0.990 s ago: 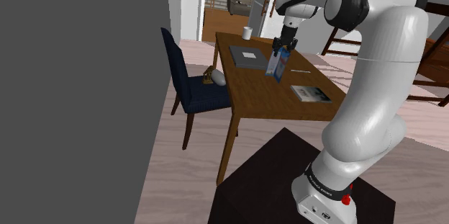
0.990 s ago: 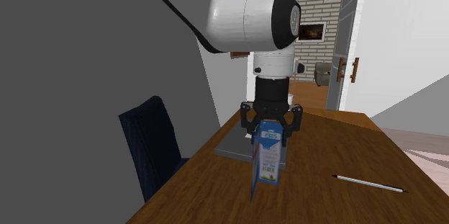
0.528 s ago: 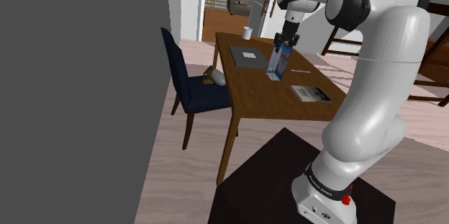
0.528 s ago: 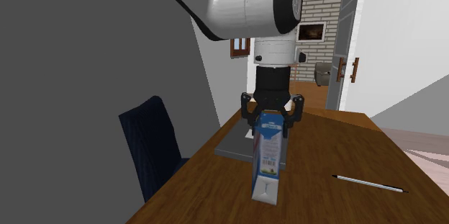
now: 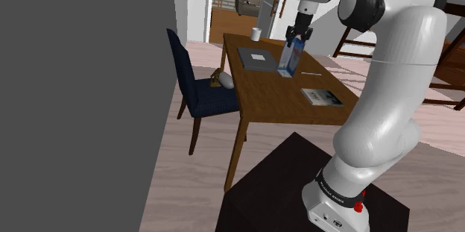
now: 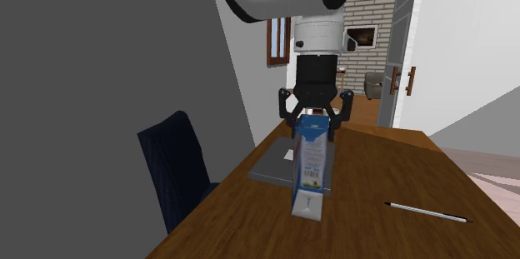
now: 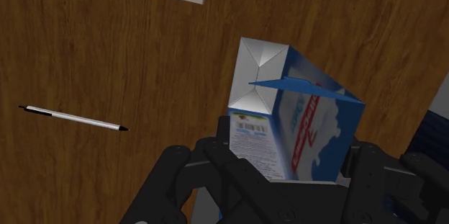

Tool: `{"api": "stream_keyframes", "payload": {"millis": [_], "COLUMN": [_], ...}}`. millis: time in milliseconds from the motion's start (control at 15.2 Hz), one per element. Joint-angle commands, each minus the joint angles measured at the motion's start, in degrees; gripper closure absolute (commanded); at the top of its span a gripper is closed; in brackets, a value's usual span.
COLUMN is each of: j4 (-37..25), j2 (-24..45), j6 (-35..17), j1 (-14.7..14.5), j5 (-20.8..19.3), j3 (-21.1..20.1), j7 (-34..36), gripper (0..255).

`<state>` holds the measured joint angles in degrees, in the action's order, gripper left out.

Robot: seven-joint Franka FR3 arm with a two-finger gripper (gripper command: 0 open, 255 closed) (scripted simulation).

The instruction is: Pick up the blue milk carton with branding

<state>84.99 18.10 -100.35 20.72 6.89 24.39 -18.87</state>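
Observation:
The blue and white milk carton (image 5: 289,57) with printed branding hangs tilted above the wooden table (image 5: 261,96). My black gripper (image 5: 299,35) is shut on its top end. In the second exterior view the gripper (image 6: 314,124) clasps the carton (image 6: 308,170) from above, and the carton's lower end hangs clear of the tabletop. The wrist view looks down along the carton (image 7: 288,125), with its barcode side and red lettering visible and one finger (image 7: 216,154) on each side of it.
A flat grey pad (image 5: 257,58) lies on the table behind the carton. A pen (image 6: 423,211) and a booklet (image 5: 322,96) lie nearer the stand, and a white mug (image 5: 255,34) stands at the far end. A dark blue chair (image 5: 197,89) and a grey wall (image 5: 82,96) are at the shoulder view's left.
The gripper has risen with the carton in its grasp. The carton has come up off the tabletop and swung a little as it rose.

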Motion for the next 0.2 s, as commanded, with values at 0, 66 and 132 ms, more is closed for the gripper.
{"api": "stream_keyframes", "payload": {"millis": [0, 66, 132], "j4": [-2.0, -2.1, -2.1], "j2": [0.0, 0.0, 0.0], "j6": [1.8, 2.0, 2.0], "j1": [0.2, 0.2, 0.2], "j5": [0.0, 0.0, 0.0], "j3": [0.1, 0.1, 0.1], "j7": [0.0, 0.0, 0.0], "gripper": [255, 255, 255]}}
